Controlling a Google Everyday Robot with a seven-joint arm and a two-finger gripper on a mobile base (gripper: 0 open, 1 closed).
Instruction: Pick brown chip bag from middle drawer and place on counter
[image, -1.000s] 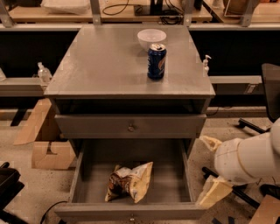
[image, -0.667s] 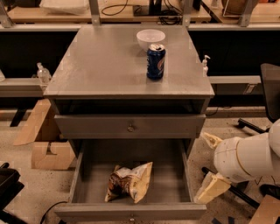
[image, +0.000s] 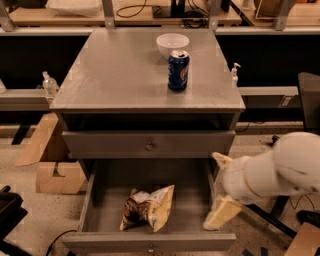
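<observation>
The brown chip bag (image: 147, 209) lies left of centre on the floor of the middle drawer (image: 190, 200). It is likely light, crinkly and slippery, best pinched across its crumpled middle. The pincer (image: 220, 187) gapes wide at the drawer's right wall.

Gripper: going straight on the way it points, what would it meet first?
The gripper, at the right side of the open middle drawer, points left. Probably the brown chip bag first, unless it catches the drawer's right wall; depth is unclear.
</observation>
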